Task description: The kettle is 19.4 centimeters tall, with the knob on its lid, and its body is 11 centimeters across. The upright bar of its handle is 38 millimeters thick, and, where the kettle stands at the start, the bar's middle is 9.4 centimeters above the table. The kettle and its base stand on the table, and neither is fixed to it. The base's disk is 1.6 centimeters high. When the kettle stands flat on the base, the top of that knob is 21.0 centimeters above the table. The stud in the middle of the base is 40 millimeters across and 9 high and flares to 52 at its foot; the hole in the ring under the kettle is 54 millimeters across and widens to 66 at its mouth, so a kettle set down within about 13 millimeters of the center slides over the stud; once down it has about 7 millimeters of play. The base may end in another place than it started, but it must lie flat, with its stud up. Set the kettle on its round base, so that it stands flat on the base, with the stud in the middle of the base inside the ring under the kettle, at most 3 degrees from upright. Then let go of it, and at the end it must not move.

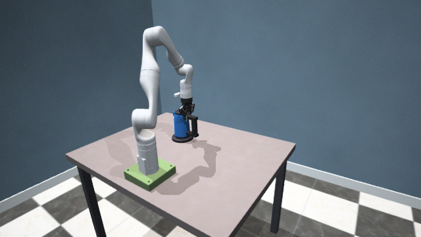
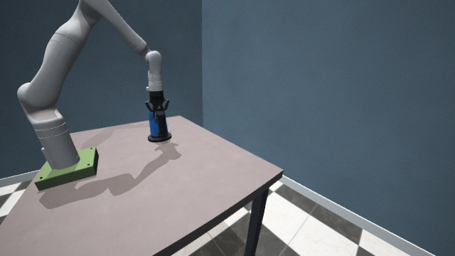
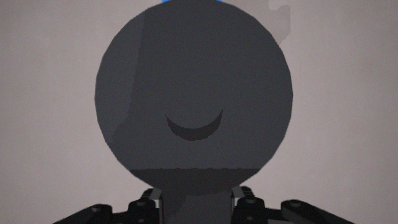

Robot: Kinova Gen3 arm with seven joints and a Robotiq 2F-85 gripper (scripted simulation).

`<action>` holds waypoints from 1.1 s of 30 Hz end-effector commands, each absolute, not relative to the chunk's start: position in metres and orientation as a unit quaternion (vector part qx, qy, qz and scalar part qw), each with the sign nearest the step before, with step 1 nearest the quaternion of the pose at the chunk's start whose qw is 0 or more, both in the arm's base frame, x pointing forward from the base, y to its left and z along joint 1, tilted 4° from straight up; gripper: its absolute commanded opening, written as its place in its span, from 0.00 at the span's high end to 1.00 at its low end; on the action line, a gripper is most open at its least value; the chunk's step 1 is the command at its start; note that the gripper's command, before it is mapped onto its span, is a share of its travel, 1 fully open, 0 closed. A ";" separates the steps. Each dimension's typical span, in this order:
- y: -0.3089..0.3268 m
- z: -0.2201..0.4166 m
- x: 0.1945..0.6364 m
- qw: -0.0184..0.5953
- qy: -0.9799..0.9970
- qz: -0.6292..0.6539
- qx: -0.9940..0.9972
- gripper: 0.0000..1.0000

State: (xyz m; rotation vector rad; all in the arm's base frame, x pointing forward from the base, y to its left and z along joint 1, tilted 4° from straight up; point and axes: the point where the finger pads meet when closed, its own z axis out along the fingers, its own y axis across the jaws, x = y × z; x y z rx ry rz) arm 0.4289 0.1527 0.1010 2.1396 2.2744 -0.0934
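Note:
The blue kettle [image 1: 181, 125] with its black lid and black handle [image 1: 195, 126] stands upright over the round black base [image 1: 181, 139] at the far side of the table. In the exterior view the kettle [image 2: 156, 124] sits on the base [image 2: 159, 139] too. My gripper [image 1: 187, 113] comes straight down from above and is shut on the top of the kettle's handle. In the wrist view the dark round lid [image 3: 194, 95] fills the frame, with a sliver of blue at its top edge, and the handle [image 3: 196, 202] runs between my fingers at the bottom. The stud is hidden.
The arm's green mounting block [image 1: 149, 173] sits near the table's front left edge. The far table edge lies close behind the kettle. Blue walls stand behind the table, and a checkered floor lies below.

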 end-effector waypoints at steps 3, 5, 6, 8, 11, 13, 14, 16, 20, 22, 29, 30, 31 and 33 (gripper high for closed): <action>0.153 0.100 0.429 0.009 0.728 -0.030 0.685 1.00; 0.153 0.100 0.429 0.009 0.728 -0.030 0.685 1.00; 0.153 0.100 0.429 0.009 0.728 -0.030 0.685 1.00; 0.153 0.100 0.429 0.009 0.728 -0.030 0.685 1.00; 0.153 0.100 0.429 0.009 0.728 -0.030 0.685 1.00; 0.153 0.100 0.429 0.009 0.728 -0.030 0.685 1.00; 0.153 0.100 0.429 0.009 0.728 -0.030 0.685 1.00; 0.153 0.100 0.429 0.009 0.728 -0.030 0.685 1.00; 0.152 0.099 0.429 0.009 0.728 -0.030 0.685 1.00; 0.152 0.098 0.429 0.009 0.728 -0.030 0.685 1.00; 0.152 0.097 0.429 0.009 0.728 -0.030 0.685 1.00; 0.152 0.097 0.429 0.009 0.728 -0.030 0.685 1.00; 0.152 0.097 0.429 0.009 0.728 -0.030 0.685 1.00; 0.152 0.097 0.429 0.009 0.728 -0.030 0.685 1.00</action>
